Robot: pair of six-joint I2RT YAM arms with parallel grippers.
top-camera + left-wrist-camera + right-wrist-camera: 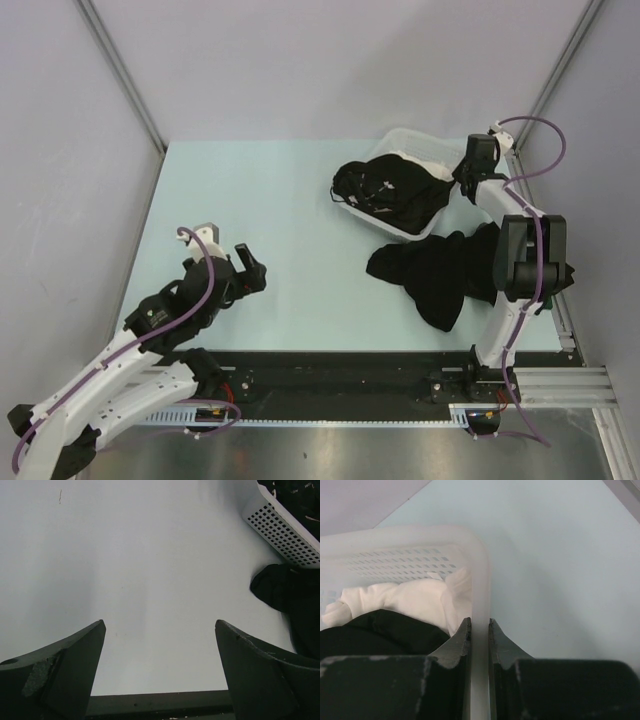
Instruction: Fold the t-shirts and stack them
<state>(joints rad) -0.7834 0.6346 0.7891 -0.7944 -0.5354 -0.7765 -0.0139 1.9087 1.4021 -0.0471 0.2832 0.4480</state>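
A crumpled black t-shirt (435, 270) lies on the pale table, in front of the basket; its edge shows in the left wrist view (285, 590). More black t-shirts (390, 190) fill the white slotted basket (400, 140), spilling over its left rim. My right gripper (468, 182) is at the basket's right side. In the right wrist view that gripper (479, 622) is shut on the basket's rim (480, 580), with a black t-shirt (380, 630) inside the wall. My left gripper (255, 270) hovers over bare table at the left, open and empty (160, 625).
A white bunched cloth (410, 600) lies in the basket beside the black fabric. The basket's corner (285, 530) shows at the upper right of the left wrist view. Grey walls close in the table on three sides, and a black rail runs along its near edge.
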